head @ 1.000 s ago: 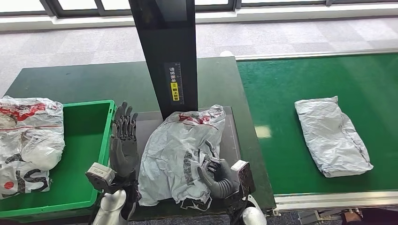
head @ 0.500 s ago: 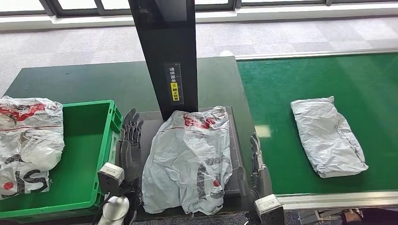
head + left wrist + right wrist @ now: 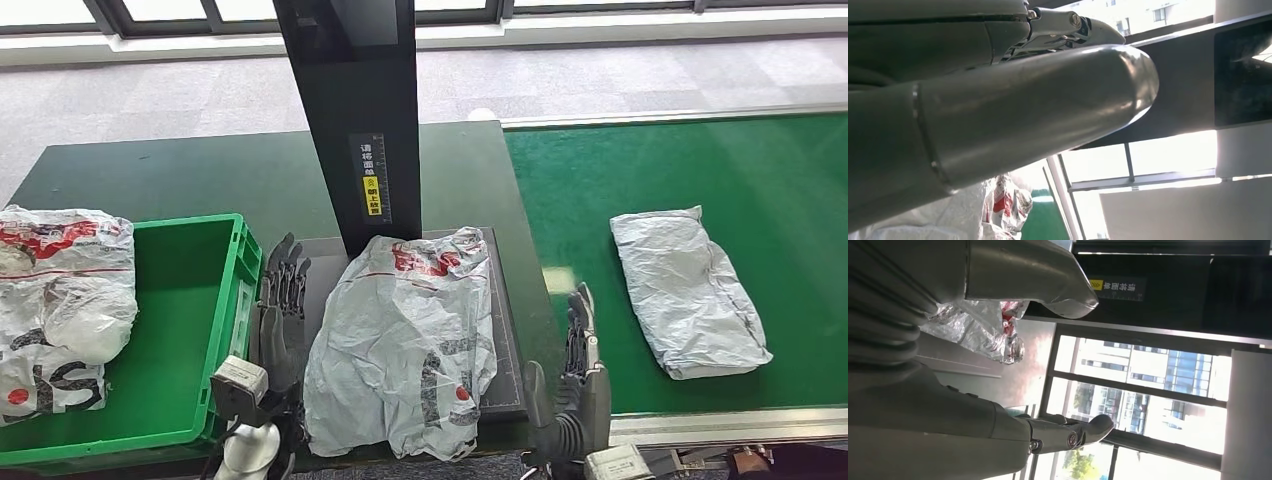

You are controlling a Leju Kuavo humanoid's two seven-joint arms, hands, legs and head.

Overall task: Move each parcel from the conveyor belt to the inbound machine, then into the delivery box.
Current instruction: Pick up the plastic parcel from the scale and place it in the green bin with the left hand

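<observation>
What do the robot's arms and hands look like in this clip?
Silver metal arms. Each hand, left hand and right hand, is grey with darker, slender fingers, and carries a small pale box-shaped camera at the wrist. Close up, the thumbs look smooth, grey and rounded.

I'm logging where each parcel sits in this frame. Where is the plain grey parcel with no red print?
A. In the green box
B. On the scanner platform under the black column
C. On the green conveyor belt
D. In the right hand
C: the plain grey parcel lies alone on the conveyor belt, apart from the open right hand.
</observation>
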